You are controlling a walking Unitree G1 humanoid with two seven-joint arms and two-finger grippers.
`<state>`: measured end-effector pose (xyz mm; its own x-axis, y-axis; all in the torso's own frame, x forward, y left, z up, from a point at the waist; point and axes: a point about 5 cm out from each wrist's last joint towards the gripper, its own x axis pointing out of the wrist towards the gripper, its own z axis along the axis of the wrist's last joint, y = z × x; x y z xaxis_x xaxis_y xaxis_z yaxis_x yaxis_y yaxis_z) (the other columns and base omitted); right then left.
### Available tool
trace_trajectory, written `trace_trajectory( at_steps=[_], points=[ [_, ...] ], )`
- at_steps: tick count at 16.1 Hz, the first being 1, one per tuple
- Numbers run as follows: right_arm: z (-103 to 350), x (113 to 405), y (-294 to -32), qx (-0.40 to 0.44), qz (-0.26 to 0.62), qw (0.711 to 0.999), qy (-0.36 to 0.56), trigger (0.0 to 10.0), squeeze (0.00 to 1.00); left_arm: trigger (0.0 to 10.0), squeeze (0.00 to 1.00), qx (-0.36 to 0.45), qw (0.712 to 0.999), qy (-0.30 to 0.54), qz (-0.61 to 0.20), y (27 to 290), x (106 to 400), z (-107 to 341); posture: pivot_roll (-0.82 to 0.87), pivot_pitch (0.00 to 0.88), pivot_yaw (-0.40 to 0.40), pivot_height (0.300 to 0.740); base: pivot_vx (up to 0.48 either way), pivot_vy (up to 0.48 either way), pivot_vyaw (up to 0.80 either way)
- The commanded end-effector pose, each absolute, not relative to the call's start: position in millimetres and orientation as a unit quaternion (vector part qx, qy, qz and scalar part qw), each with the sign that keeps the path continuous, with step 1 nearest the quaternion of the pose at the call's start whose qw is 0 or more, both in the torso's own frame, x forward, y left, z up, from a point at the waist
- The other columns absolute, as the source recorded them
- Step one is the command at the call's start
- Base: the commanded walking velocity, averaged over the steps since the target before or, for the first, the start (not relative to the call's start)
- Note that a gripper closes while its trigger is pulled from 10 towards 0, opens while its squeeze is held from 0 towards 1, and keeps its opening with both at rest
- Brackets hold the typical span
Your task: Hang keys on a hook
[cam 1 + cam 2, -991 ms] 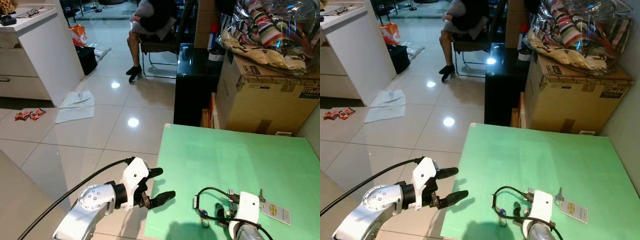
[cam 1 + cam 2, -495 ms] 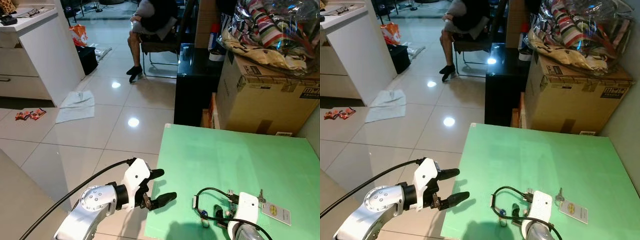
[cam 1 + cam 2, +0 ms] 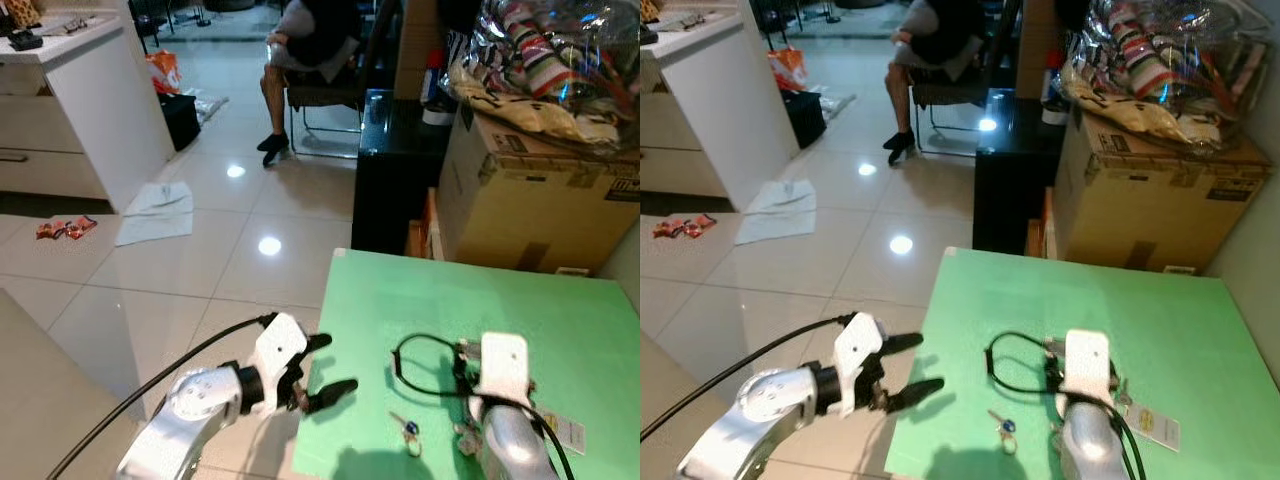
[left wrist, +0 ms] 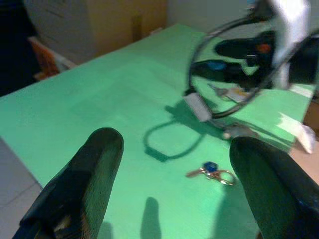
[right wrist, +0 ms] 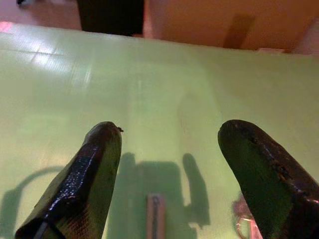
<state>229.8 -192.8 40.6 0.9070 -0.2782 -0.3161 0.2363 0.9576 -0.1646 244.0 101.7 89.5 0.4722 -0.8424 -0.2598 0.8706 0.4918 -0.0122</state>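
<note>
the keys (image 3: 410, 432) lay loose on the green table (image 3: 570, 330); both the right gripper (image 5: 167, 169) and left gripper (image 3: 325, 370) were spread wide and empty, so picking up came next.

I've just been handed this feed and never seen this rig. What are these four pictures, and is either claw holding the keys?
Two pictures come from the robot's head, looking down; two come from its wrists, looking along the black fingers. The left gripper hangs open off the edge of the green table. The right gripper is open above the table, holding nothing. The keys lie on the table near its front edge, with a white tag close by. A person sits in the background.
</note>
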Motion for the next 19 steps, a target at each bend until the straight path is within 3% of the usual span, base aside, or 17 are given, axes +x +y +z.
trace_trajectory(
  at_steps=[1,2,3,5,6,7,8,11,12,13,14,15,16,18,19],
  points=[
    [57,236,-195,-0.074,-0.137,0.981,0.116,0.0,0.00,10.0,0.00,0.067,0.868,0.106,-0.480,103,251,93,-0.16,0.007,0.046,0.740,0.000,0.000,0.00],
    [88,245,-194,-0.142,-0.139,0.980,0.013,9.4,0.00,10.0,0.00,0.044,0.903,0.074,-0.421,105,267,100,-0.16,0.000,0.049,0.740,0.000,0.000,0.00],
    [101,249,-192,-0.167,-0.137,0.976,-0.030,10.0,0.00,0.0,0.00,0.009,0.911,0.055,-0.408,107,272,105,-0.17,0.000,0.050,0.740,0.000,0.000,0.00],
    [109,252,-193,-0.170,-0.143,0.974,-0.048,10.0,0.00,0.0,0.00,-0.007,0.922,0.051,-0.383,105,276,108,-0.17,0.000,0.050,0.740,0.000,0.000,0.00],
    [111,254,-192,-0.165,-0.141,0.975,-0.058,10.0,1.00,0.0,0.00,-0.017,0.938,0.046,-0.344,106,283,109,-0.17,0.000,0.051,0.740,0.000,0.000,0.00],
    [113,254,-191,-0.158,-0.136,0.976,-0.063,10.0,1.00,4.7,0.00,-0.019,0.955,0.047,-0.291,110,290,110,-0.17,0.000,0.050,0.740,0.000,0.000,0.00],
    [113,254,-190,-0.158,-0.136,0.975,-0.072,10.0,1.00,10.0,1.00,-0.027,0.969,0.040,-0.243,117,299,111,-0.17,0.000,0.050,0.740,0.000,0.000,0.00],
    [113,255,-188,-0.161,-0.133,0.975,-0.079,10.0,1.00,10.0,1.00,-0.004,0.972,0.030,-0.234,119,303,112,-0.17,0.000,0.052,0.740,0.000,0.000,0.00],
    [110,256,-188,-0.155,-0.134,0.977,-0.065,10.0,0.87,10.0,0.00,0.003,0.970,0.029,-0.241,116,303,112,-0.17,0.000,0.051,0.740,0.000,0.000,0.00],
    [105,257,-187,-0.143,-0.127,0.980,-0.049,10.0,0.00,10.0,0.00,0.004,0.969,0.030,-0.245,114,302,111,-0.17,0.000,0.051,0.740,0.000,0.000,0.00],
    [103,256,-187,-0.134,-0.125,0.982,-0.044,7.3,0.00,10.0,0.00,0.009,0.968,0.029,-0.248,113,301,110,-0.17,0.000,0.050,0.740,0.000,0.000,0.00],
    [100,254,-187,-0.109,-0.131,0.985,-0.034,0.0,0.00,10.0,0.00,0.022,0.966,0.029,-0.255,112,299,108,-0.17,0.000,0.049,0.740,0.000,0.000,0.00],
    [99,254,-188,-0.102,-0.133,0.985,-0.031,0.0,0.00,10.0,0.00,0.026,0.966,0.029,-0.257,112,298,108,-0.17,0.000,0.049,0.740,0.000,0.000,0.00],
    [67,244,-184,0.010,-0.133,0.988,0.075,0.0,0.00,10.0,0.00,0.057,0.950,0.046,-0.303,108,290,100,-0.17,0.000,0.047,0.740,0.000,0.000,0.00],
    [59,241,-182,0.029,-0.132,0.986,0.101,0.0,0.00,10.0,0.00,0.063,0.945,0.046,-0.316,106,288,99,-0.17,0.003,0.047,0.740,0.000,0.000,0.00]
  ],
)
